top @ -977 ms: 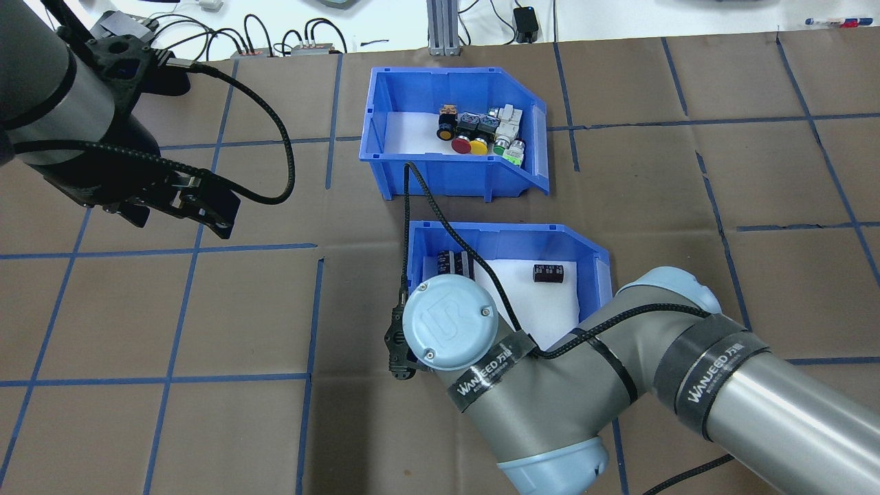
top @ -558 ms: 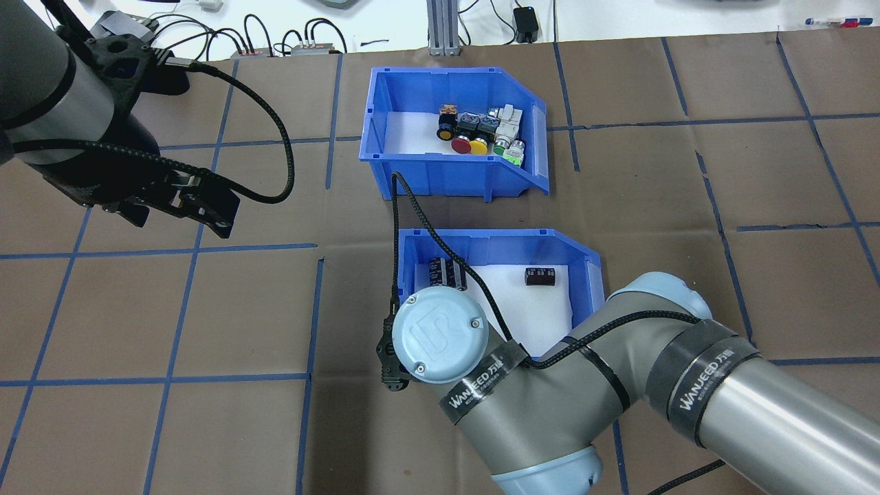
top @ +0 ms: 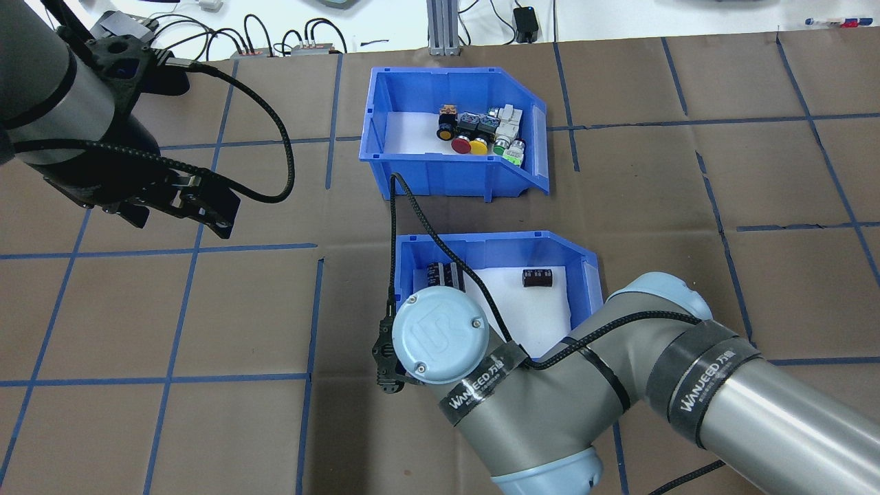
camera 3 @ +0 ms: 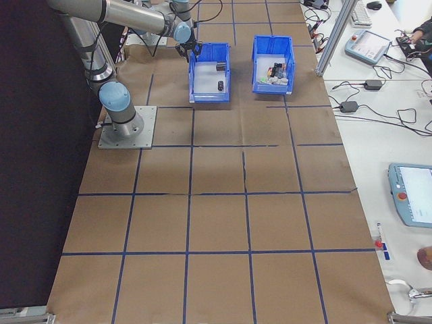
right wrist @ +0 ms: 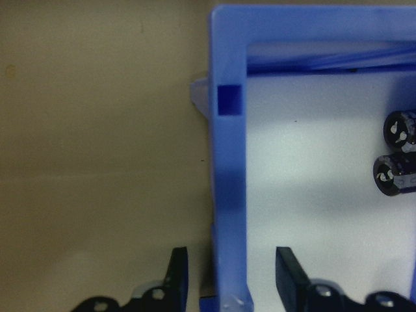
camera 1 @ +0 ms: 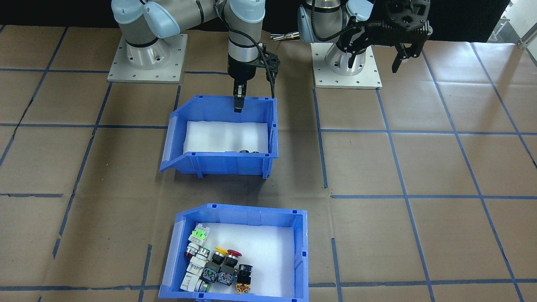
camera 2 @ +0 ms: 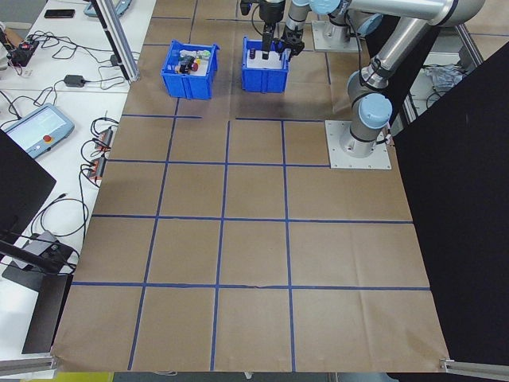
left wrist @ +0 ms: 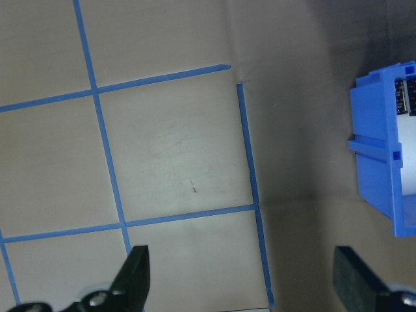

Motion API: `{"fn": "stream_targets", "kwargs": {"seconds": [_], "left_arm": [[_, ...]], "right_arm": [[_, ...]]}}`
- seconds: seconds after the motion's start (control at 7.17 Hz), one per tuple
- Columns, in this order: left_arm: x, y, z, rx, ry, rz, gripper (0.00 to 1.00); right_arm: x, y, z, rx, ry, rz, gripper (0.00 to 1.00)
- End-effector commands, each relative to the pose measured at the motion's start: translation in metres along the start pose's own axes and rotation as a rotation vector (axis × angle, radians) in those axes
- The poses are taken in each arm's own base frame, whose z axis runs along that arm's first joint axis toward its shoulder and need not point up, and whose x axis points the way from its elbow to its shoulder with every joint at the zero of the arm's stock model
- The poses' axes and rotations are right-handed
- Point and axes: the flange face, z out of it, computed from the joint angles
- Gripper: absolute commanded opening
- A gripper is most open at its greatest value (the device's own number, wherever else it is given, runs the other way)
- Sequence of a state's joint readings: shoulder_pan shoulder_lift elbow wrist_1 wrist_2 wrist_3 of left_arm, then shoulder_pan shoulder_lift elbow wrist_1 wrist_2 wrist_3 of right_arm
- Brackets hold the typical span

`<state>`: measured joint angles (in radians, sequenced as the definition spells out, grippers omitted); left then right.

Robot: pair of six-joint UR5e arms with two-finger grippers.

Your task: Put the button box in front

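Two blue bins sit on the desk (top: 206,309). In the overhead view, the button box (top: 450,130) lies at 12 o'clock, well beyond the bin with dark cylinders (top: 495,275). The right gripper (right wrist: 227,273) straddles that nearer bin's wall, fingers narrowly spread with gaps either side, opening to let go of it after shifting it aside to free the front spot. Next, the button box likely needs grasping and bringing forward. The left gripper (left wrist: 240,273) hovers wide and empty at 9 o'clock. Brown paper with blue tape lines covers the desk; cables (top: 289,41) lie at its far edge.
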<state>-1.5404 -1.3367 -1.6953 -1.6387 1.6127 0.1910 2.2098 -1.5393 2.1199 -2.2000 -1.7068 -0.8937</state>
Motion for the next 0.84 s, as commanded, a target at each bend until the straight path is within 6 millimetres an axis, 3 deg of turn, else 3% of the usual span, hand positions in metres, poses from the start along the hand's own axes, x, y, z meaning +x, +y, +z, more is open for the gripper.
{"fn": "stream_targets", "kwargs": {"seconds": [0.0,0.28,0.56,0.7], "left_arm": [[0.002,0.001,0.002,-0.008,0.015,-0.007,1.0],[0.003,0.004,0.006,-0.049,0.025,-0.065,1.0],[0.009,0.006,0.006,-0.059,0.066,-0.081,1.0],[0.011,-0.003,0.007,-0.061,0.107,-0.089,1.0]], "right_arm": [[0.014,0.008,-0.024,0.033,0.037,0.035,1.0],[0.026,0.044,-0.053,0.032,0.044,0.109,1.0],[0.062,0.102,-0.081,0.049,0.095,0.278,1.0],[0.087,0.136,-0.097,0.043,0.107,0.41,1.0]]}}
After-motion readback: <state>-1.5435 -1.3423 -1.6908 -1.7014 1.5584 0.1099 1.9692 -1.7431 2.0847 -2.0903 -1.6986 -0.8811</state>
